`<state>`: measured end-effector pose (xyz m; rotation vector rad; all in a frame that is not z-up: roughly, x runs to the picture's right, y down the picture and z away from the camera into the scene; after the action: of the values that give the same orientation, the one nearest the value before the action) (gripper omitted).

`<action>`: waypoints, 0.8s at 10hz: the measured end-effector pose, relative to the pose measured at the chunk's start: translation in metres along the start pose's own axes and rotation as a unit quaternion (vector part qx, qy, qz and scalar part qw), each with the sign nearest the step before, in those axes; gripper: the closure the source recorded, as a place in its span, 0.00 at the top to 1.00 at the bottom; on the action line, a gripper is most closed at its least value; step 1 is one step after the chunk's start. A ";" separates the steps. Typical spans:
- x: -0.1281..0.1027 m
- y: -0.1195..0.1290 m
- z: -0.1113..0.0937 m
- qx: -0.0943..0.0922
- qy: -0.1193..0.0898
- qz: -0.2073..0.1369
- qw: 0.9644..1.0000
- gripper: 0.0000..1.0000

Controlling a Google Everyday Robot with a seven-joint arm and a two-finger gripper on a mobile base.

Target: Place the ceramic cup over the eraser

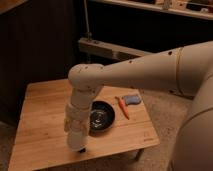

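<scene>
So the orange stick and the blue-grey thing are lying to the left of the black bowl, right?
Not quite: the camera view shows the orange stick and blue-grey thing to the right of the black bowl. The end effector is at the table's front edge.

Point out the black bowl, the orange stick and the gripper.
black bowl [101,116], camera view, inner bottom.
orange stick [122,107], camera view, mid-length.
gripper [78,142], camera view, lower end, near the table's front edge.
</scene>
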<state>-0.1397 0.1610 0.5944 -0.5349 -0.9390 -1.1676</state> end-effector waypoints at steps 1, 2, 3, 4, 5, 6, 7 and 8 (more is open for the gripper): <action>0.002 0.005 0.005 -0.003 -0.002 0.006 1.000 0.00; 0.003 0.009 0.011 -0.006 -0.006 0.009 1.000 0.02; 0.006 0.011 0.016 -0.008 -0.008 0.011 1.000 0.09; 0.010 0.011 0.027 -0.009 -0.011 0.012 1.000 0.21; 0.013 0.008 0.037 -0.004 -0.012 0.004 1.000 0.31; 0.017 0.006 0.044 0.000 -0.013 -0.001 1.000 0.39; 0.020 0.003 0.051 0.004 -0.013 -0.006 1.000 0.46; 0.021 -0.002 0.057 0.010 -0.015 -0.018 1.000 0.60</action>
<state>-0.1592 0.1938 0.6419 -0.5233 -0.9879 -1.1842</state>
